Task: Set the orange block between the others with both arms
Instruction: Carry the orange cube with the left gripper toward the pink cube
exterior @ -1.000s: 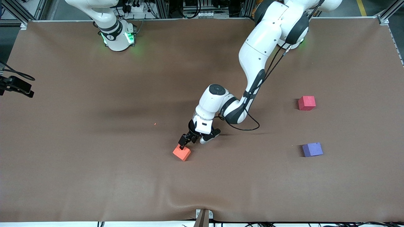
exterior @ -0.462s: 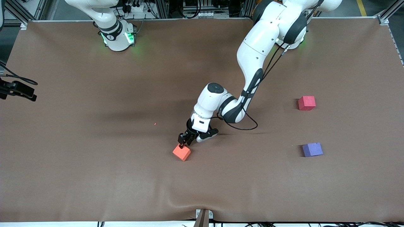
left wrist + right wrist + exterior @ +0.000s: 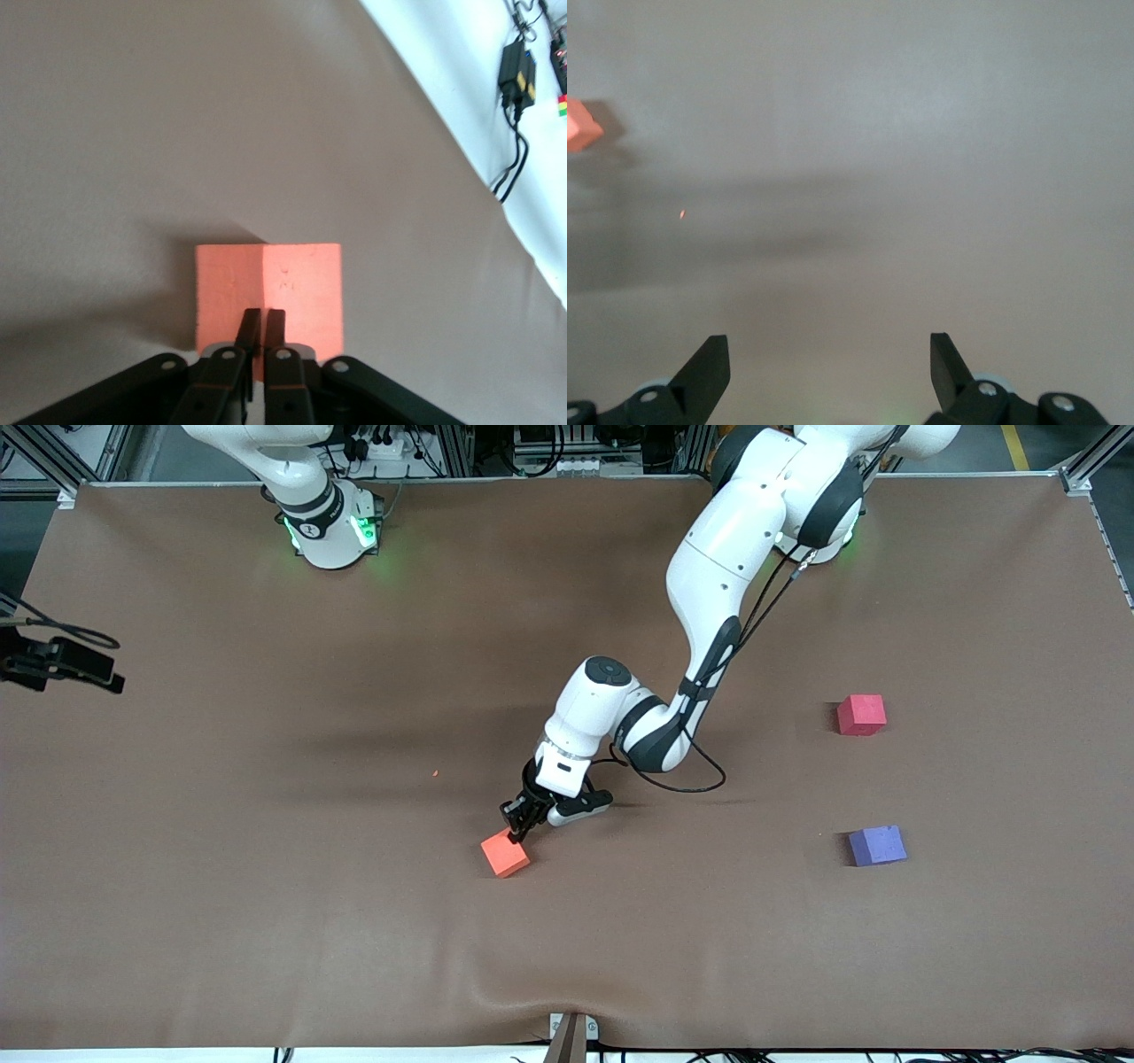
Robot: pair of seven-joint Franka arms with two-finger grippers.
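Fingers of the left tool (image 3: 518, 825) are nearly closed with a corner of the orange block between them; in the left wrist view the two fingertips (image 3: 263, 323) close on the top edge of the orange block (image 3: 267, 288), gripping it by the corner. That orange block (image 3: 504, 856) sits on the brown counter (image 3: 266, 921), and serves here as the landmark. The left tool comes down onto the block's corner that faces the robots' bases, its white arm reaching in from the base at the left arm's end of the counter. The purple-blue cube (image 3: 877, 845) lies well apart from the orange block, toward the left arm's end, at about the same nearness to the front camera. The red-pink cube (image 3: 861, 714) also lies toward that end, farther from the front camera than the orange block. A tiny orange speck (image 3: 435, 773) lies near the block. The right tool (image 3: 830, 363) stands wide open and empty, over bare counter well apart from the orange block, and that arm waits.
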